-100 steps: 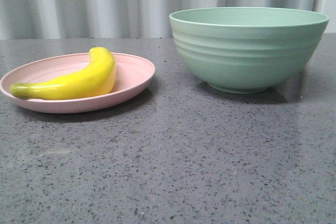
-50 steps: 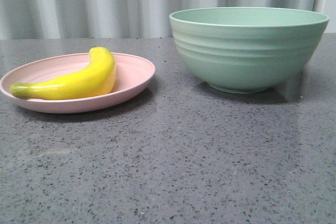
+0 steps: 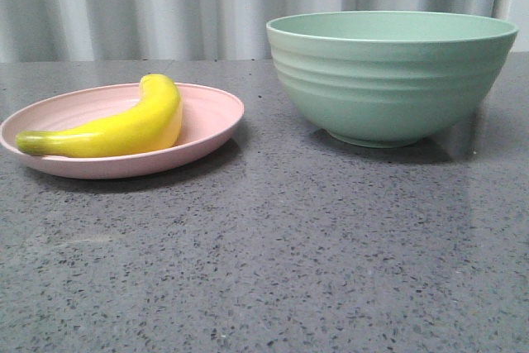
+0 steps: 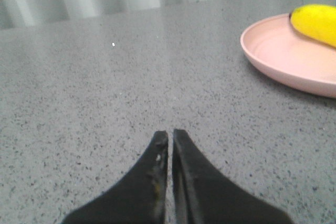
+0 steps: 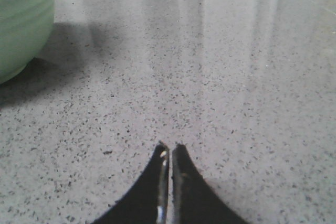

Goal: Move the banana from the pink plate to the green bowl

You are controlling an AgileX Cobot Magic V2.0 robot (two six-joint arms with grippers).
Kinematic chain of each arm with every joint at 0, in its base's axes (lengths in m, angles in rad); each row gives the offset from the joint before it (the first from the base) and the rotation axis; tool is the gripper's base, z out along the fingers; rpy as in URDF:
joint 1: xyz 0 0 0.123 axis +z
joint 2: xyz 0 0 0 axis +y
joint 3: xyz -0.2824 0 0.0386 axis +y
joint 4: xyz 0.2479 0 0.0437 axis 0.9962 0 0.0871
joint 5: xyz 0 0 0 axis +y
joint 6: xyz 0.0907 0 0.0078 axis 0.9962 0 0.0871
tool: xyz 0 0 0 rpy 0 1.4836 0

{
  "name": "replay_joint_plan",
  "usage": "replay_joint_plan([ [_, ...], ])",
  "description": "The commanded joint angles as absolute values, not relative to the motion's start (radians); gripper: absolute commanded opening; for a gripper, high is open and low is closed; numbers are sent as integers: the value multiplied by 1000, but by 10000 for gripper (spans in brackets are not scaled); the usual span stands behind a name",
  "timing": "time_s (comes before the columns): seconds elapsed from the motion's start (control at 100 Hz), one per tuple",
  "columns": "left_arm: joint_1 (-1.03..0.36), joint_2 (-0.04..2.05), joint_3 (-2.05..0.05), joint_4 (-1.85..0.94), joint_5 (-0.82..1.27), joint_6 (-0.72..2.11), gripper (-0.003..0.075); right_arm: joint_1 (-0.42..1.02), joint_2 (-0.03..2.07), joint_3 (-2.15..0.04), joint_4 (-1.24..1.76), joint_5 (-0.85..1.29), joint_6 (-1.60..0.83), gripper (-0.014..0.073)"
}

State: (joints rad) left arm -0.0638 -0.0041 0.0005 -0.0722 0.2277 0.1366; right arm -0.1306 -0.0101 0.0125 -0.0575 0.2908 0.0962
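Observation:
A yellow banana (image 3: 124,126) with a greenish stem end lies on the pink plate (image 3: 211,113) at the left of the front view. The mint-green bowl (image 3: 388,80) stands to its right, apart from the plate. No gripper shows in the front view. In the left wrist view my left gripper (image 4: 170,134) is shut and empty over bare table, with the plate (image 4: 278,51) and the banana's end (image 4: 315,22) some way off. In the right wrist view my right gripper (image 5: 169,146) is shut and empty, with the bowl's side (image 5: 23,24) some way off.
The grey speckled tabletop (image 3: 273,262) carries the plate and the bowl. A pale pleated curtain (image 3: 165,6) hangs behind the table's far edge.

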Motion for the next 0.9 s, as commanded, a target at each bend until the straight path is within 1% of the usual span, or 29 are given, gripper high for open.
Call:
replay_joint_plan([
  [0.0,-66,-37,27,-85,124,127,-19,-136,-30,40,-68,183,90,-74],
  [0.27,-66,-37,27,-213,30,127,-19,-136,-30,40,-68,106,90,-74],
  [0.51,-66,-37,27,-213,-24,127,-19,-136,-28,40,-121,68,90,-74],
  [0.63,-66,-37,26,-215,-38,127,-19,-136,-28,40,-187,-9,90,-74],
  [0.8,-66,-37,14,-215,-43,127,-19,-136,-28,40,-190,-171,90,-74],
  [0.89,-66,-37,8,-215,-45,127,-19,-136,-28,40,-190,-194,90,-74],
])
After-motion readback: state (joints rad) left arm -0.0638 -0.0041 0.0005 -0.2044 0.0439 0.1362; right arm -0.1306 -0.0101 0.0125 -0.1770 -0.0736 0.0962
